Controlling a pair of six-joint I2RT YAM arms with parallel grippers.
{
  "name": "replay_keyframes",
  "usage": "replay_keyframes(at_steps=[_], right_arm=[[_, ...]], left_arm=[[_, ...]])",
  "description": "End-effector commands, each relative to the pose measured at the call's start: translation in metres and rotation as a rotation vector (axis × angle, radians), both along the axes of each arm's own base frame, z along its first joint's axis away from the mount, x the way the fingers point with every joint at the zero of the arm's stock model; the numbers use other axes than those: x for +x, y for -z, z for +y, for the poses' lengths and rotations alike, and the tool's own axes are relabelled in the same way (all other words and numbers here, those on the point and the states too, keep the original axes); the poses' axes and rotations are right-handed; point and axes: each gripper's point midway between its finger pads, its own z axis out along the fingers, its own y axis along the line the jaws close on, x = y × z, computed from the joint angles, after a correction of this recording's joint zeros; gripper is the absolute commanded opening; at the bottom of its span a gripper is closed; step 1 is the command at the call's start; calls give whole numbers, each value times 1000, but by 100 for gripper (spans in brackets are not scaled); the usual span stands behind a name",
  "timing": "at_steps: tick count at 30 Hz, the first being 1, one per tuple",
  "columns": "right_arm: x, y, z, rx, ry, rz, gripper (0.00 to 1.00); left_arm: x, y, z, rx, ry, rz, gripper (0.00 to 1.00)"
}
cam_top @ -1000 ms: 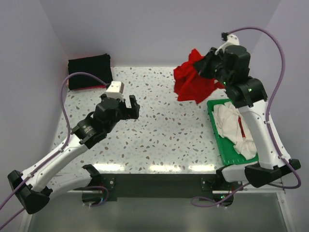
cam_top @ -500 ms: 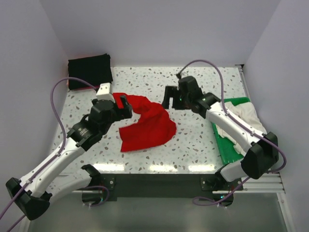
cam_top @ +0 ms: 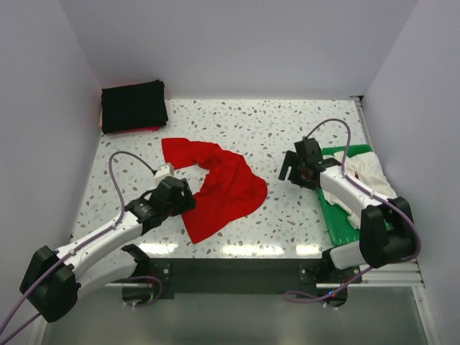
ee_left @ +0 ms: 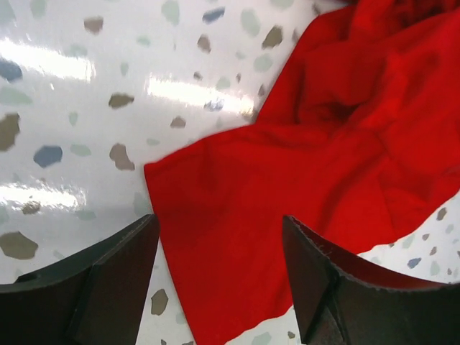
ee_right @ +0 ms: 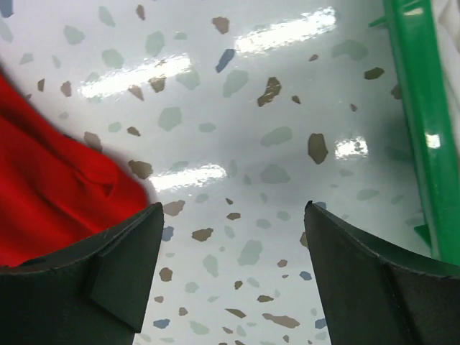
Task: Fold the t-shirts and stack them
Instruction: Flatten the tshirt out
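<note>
The red t-shirt (cam_top: 219, 188) lies in a rumpled, curved heap on the table (cam_top: 259, 126), left of centre. One band of cloth runs toward the far left and a pointed flap reaches toward the near edge. It is not spread flat, so the step in hand looks like laying it out before any fold. The left gripper (ee_left: 219, 287) hangs low over the shirt's near-left part with its jaws apart. Red cloth shows between them and a corner of the hem (ee_left: 154, 176) lies just ahead, but nothing is pinched. The right gripper (ee_right: 230, 266) is also spread wide and holds nothing. It sits over bare table between the shirt and the green tray (cam_top: 332, 215), with the shirt's edge at one side of its view. To do this well, the left gripper should close on the hem near that corner, not mid-panel, so it takes the edge and not a bunch of layers. The right gripper should cross to a matching edge of the same shirt. Both should then lift a little, draw apart until the cloth is taut, and drag it down flat. Which layers lie on top in the heap I cannot tell, so a grab from above may catch two. The black t-shirt (cam_top: 134, 106) sits folded at the far left corner, probably the base of the stack. The whitish t-shirt (cam_top: 359, 180) lies bunched in the tray.
</note>
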Motion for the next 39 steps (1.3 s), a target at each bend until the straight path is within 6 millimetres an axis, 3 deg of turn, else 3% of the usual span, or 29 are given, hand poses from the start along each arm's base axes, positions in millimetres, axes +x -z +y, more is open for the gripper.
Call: replay_keyframes(at_steps=[1, 5, 9, 12, 14, 15, 16, 18, 19, 22, 26, 28, 29, 32, 36, 37, 38, 39], right_arm=[[7, -3, -22, -22, 83, -62, 82], [3, 5, -46, -42, 141, -40, 82], [1, 8, -75, -48, 201, -28, 82], [0, 6, -75, -24, 198, -32, 82], [3, 4, -67, 23, 178, -40, 82], [3, 4, -63, 40, 166, -41, 81], [4, 2, -57, 69, 149, -43, 81], [6, -1, -47, 116, 124, -54, 79], [6, -3, -43, 137, 113, -56, 78], [4, -14, -25, 176, 59, -77, 78], [-6, -29, -2, 174, -1, -94, 79], [-11, -41, 11, 179, -36, -123, 79], [-15, -44, 14, 182, -46, -122, 79], [-19, -54, 15, 195, -52, -148, 79], [-22, -50, 17, 197, -64, -138, 79], [-21, -49, 19, 203, -69, -138, 79], [-21, -44, 22, 205, -77, -124, 79], [-21, -41, 23, 206, -80, -119, 79]], left_arm=[[-11, 28, -12, -121, -42, 69, 73], [-16, 53, -8, -85, -44, 119, 76], [-9, 52, -14, -80, -14, 101, 78], [-9, 55, -20, -96, 11, 102, 77], [-13, 62, -24, -98, 36, 124, 71], [-14, 64, -27, -105, 49, 123, 67], [-18, 68, -32, -116, 74, 143, 55], [-23, 69, -47, -141, 132, 138, 41], [-27, 72, -53, -148, 151, 149, 28], [-40, 63, -91, -196, 281, 129, 14], [-65, 44, -146, -344, 499, 123, 8], [-69, 23, -177, -396, 603, 64, 2], [-64, 4, -192, -415, 634, 24, 1], [-59, -24, -215, -413, 719, -55, 0], [-45, -42, -202, -345, 644, -94, 0], [-30, -43, -187, -299, 551, -120, 0], [-31, -30, -164, -228, 492, -71, 0], [-27, -44, -151, -245, 426, -98, 0]])
